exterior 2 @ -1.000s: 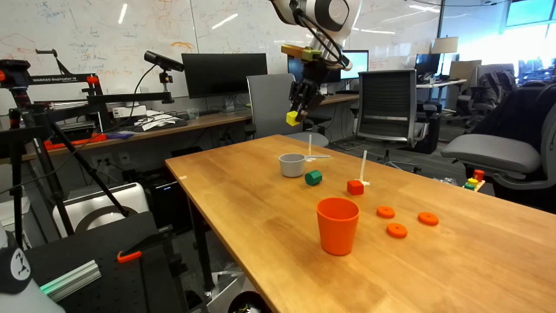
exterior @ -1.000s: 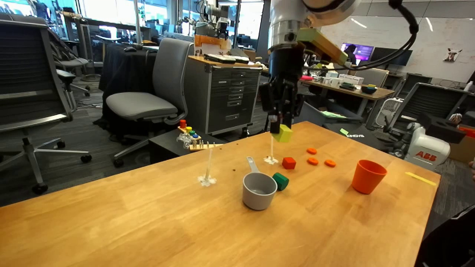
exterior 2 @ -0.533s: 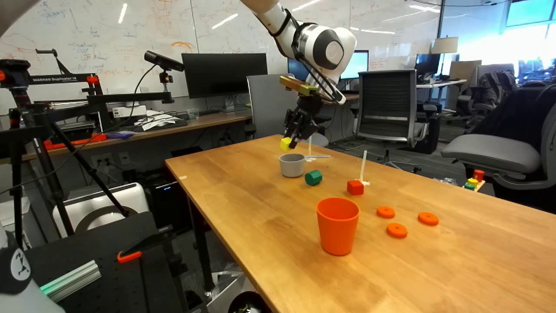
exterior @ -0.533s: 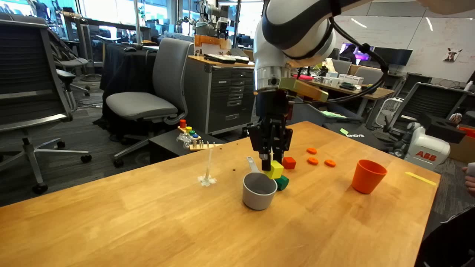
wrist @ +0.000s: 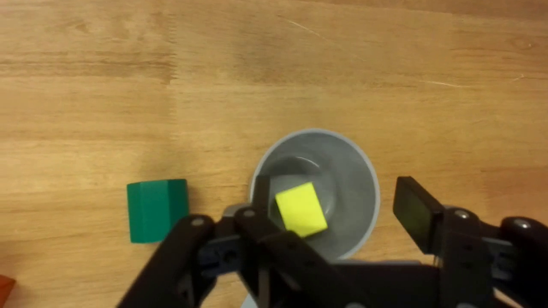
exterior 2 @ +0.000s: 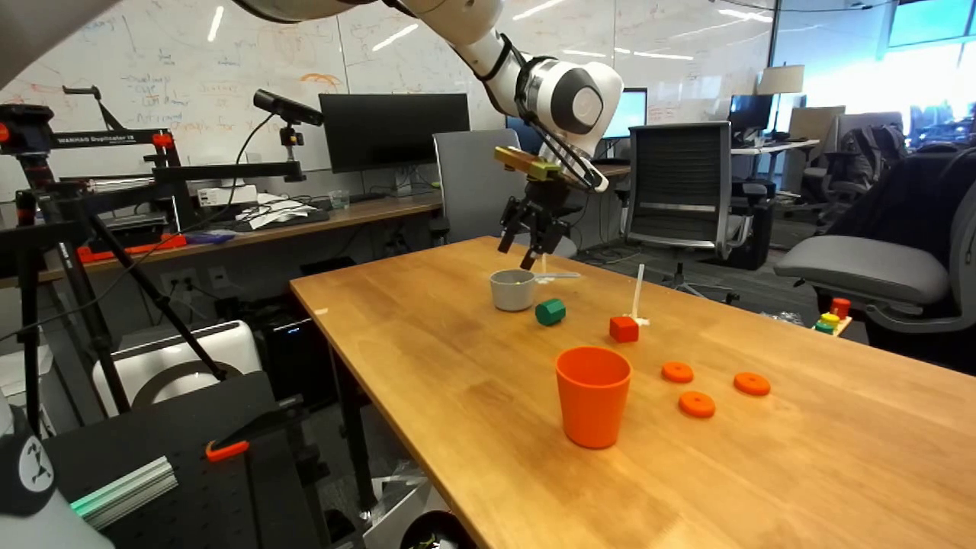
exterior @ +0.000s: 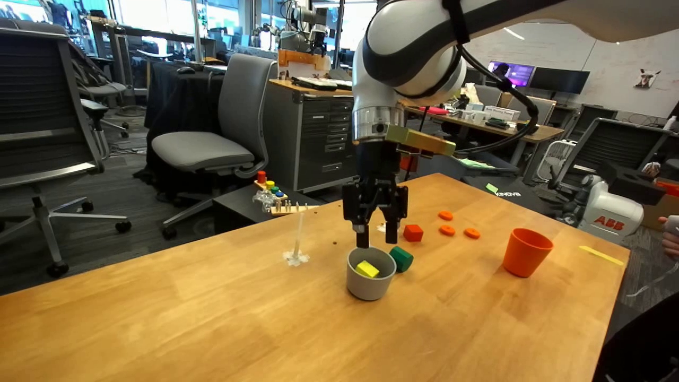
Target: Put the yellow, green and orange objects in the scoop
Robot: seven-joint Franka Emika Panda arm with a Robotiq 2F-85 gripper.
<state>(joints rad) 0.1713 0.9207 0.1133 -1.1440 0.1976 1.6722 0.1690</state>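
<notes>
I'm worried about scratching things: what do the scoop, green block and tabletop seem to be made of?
Scoop: probably plastic, satin; even grey with a faint highlight inside.
Green block: matte painted wood or plastic; evenly coloured faces leave it open.
Tabletop: likely wood, soft sheen; grain and board seams show.

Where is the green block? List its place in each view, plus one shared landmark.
In an exterior view: green block, lower middle, right of grey scoop.
In an exterior view: green block, near centre, right of grey scoop.
Wrist view: green block, lower left, left of grey scoop.
Shared landmark: that grey scoop.
</notes>
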